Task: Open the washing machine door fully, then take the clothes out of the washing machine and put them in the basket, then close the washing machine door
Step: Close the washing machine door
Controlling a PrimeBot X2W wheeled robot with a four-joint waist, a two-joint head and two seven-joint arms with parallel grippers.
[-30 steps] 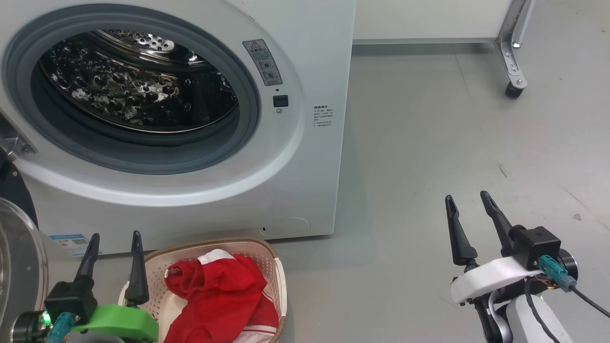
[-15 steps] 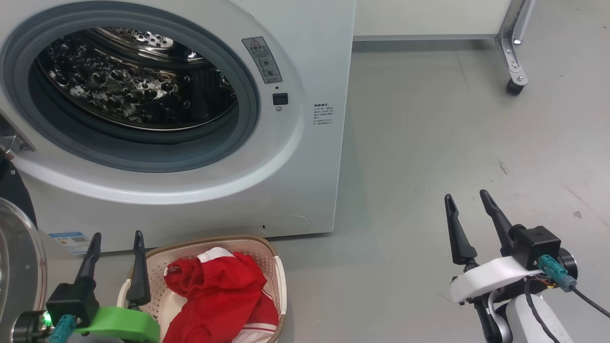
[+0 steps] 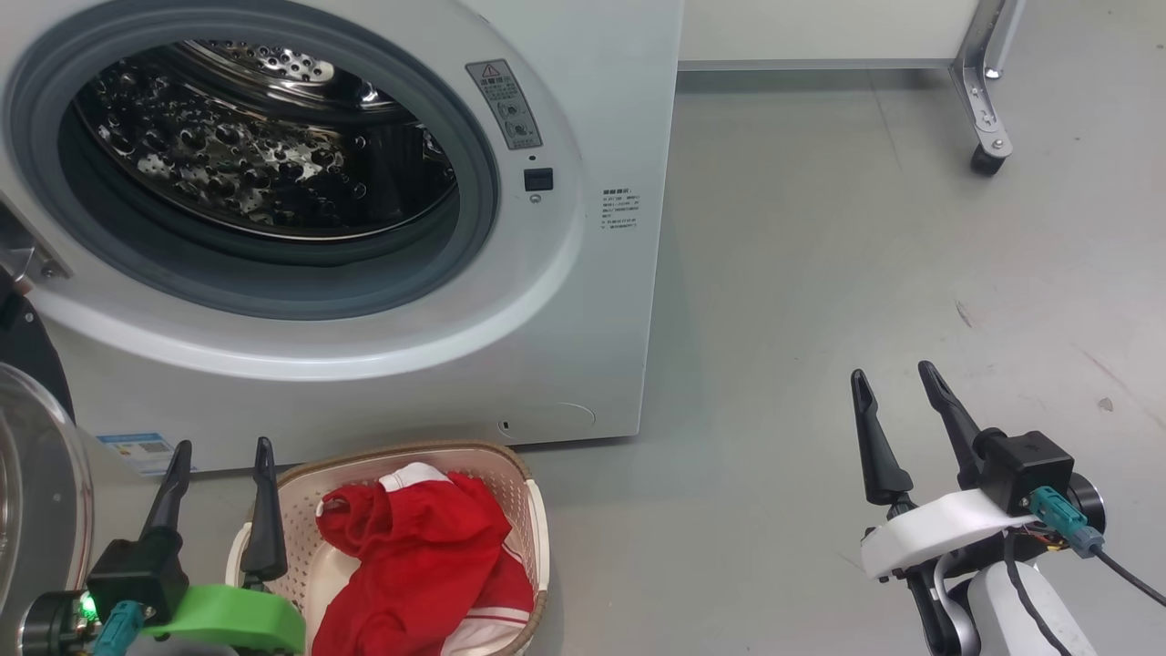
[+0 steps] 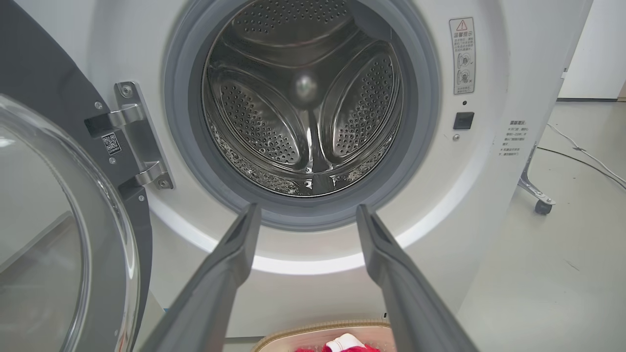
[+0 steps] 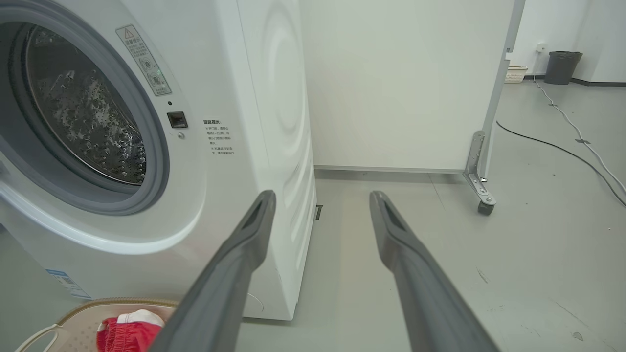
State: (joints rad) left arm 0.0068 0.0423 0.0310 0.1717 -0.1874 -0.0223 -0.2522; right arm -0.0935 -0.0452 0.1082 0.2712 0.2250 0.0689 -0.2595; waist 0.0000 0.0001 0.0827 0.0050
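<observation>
- Shifted a touch since a second ago, machine, floor and basket at once in head view: the robot's own motion, not things; left gripper (image 3: pixel 224 443) and right gripper (image 3: pixel 892 370) carried along level, basket (image 3: pixel 521 492) and clothes (image 3: pixel 419 556) placed as before.
- Left gripper: fingers spread wide, pinching nothing; low at left of head view, one finger in front of basket's left rim, contact impossible to tell.
- From left wrist view, aimed at lower edge of grey gasket (image 4: pixel 308 215), basket rim just below, between the fingers.
- Right gripper: fingers spread wide too, holding nothing; over bare grey floor (image 3: pixel 820 273), well apart from washing machine (image 3: pixel 583 346) and basket, off to their right.
- Washing machine door (image 4: pixel 58 234) swung open to machine's left, hung on metal hinge (image 4: pixel 139 142); clear glass bowl at left edge of head view, beside left gripper.
- Perforated steel drum (image 3: pixel 228 164) in plain sight behind gasket.
- Basket on floor right in front of machine, below the round opening.
- Clothes: red garment with white trim, heaped inside basket, reaching its near rim.
- Grey warning label (image 3: pixel 504 105) and small dark latch slot (image 3: pixel 538 179) right of opening; blue label (image 3: pixel 137 448) low on front.
- Metal leg with caster (image 3: pixel 986 159) far back at right.
</observation>
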